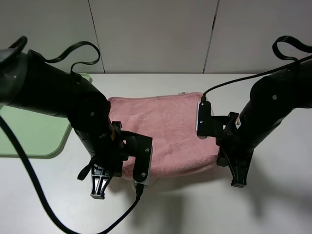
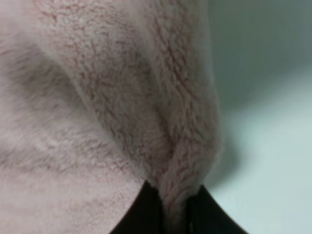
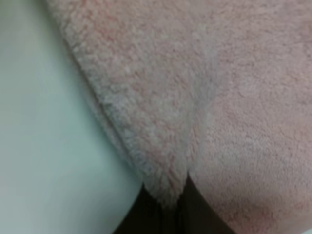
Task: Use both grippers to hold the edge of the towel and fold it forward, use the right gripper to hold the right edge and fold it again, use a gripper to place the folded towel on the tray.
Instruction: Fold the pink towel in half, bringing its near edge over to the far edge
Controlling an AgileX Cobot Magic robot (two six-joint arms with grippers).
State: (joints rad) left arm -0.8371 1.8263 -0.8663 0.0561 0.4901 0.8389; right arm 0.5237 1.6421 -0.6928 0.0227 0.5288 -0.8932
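Note:
The dusty-pink towel (image 1: 165,126) lies spread on the white table (image 1: 195,209), its near edge raised a little over a shadow. My left gripper (image 1: 101,187) is at the towel's near left corner and my right gripper (image 1: 238,179) at its near right corner, both pointing down. In the left wrist view the black fingers (image 2: 136,217) of the left gripper (image 2: 173,214) pinch a fold of the towel (image 2: 97,97). In the right wrist view the right gripper (image 3: 168,209) is shut on the towel (image 3: 229,97) the same way. The light-green tray (image 1: 34,136) lies at the left, partly hidden by the left arm.
Both bulky black arms hang over the table, one on each side of the towel, with the left gripper's cable trailing toward the front and the right one's running back and off to the right. A grey panelled wall (image 1: 156,34) stands behind the table's far edge.

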